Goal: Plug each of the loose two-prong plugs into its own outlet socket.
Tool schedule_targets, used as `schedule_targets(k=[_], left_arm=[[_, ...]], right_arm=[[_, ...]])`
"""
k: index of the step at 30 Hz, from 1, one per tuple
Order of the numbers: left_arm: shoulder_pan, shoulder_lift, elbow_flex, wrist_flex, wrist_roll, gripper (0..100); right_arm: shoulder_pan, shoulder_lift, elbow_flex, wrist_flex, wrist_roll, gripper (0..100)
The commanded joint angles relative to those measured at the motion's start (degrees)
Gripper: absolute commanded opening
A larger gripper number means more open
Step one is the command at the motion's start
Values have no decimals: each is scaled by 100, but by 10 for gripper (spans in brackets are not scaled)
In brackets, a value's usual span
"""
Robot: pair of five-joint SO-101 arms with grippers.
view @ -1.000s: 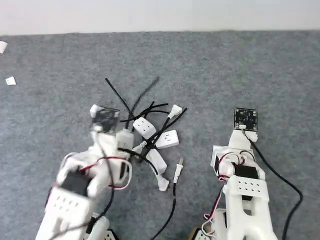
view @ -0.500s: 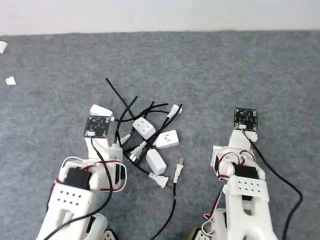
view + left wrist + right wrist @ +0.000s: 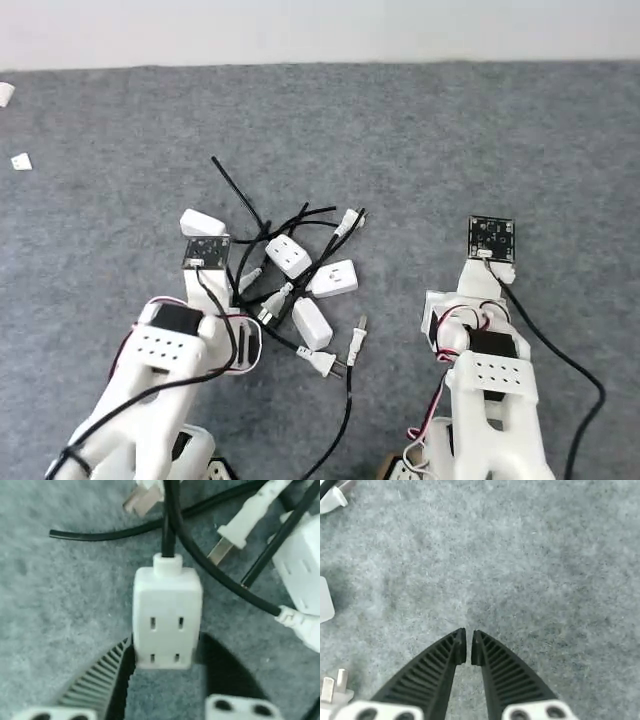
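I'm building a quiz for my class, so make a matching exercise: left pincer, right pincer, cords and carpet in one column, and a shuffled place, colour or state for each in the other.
Column one:
1. left pincer
2. right pincer
3. cords
4. carpet

Column two:
A. grey
B. shut, over bare carpet
C. black
D. at a white outlet socket

Pairs: 1-D, 2-B, 3-C, 4-A

Grey carpet (image 3: 450,130) under sockets (image 3: 334,278) (plugs (image 3: 354,345) too)
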Motion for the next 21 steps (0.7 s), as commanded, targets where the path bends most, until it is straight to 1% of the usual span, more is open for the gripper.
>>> schedule_targets(k=[1,3,7,9,11,12,13,15,19,21], left_arm=[[9,123,-295,-176,9,325],[-18,123,-321,-167,0,325],[-44,114,-382,-158,0,324],[-79,114,-523,26,-26,324],[-132,105,-699,264,-316,324],[-185,44,-734,334,-484,324],[-220,-88,-743,369,-607,324],[-308,-519,-620,387,-686,323],[-545,-2040,-119,396,-695,323],[-862,-2945,189,369,-695,325]], right_arm=[[-66,22,-26,-92,-53,36],[-171,22,-26,-66,141,36],[-602,-66,-88,268,1090,32],[-857,-224,-149,514,1099,32],[-1147,-497,-158,796,1099,34],[-1244,-655,-149,919,1240,35],[-1297,-804,-123,936,1538,35],[-1473,-1112,-97,936,2084,32],[-2448,-1525,-105,1024,2163,36],[-2932,-1578,-114,1191,2163,37]])
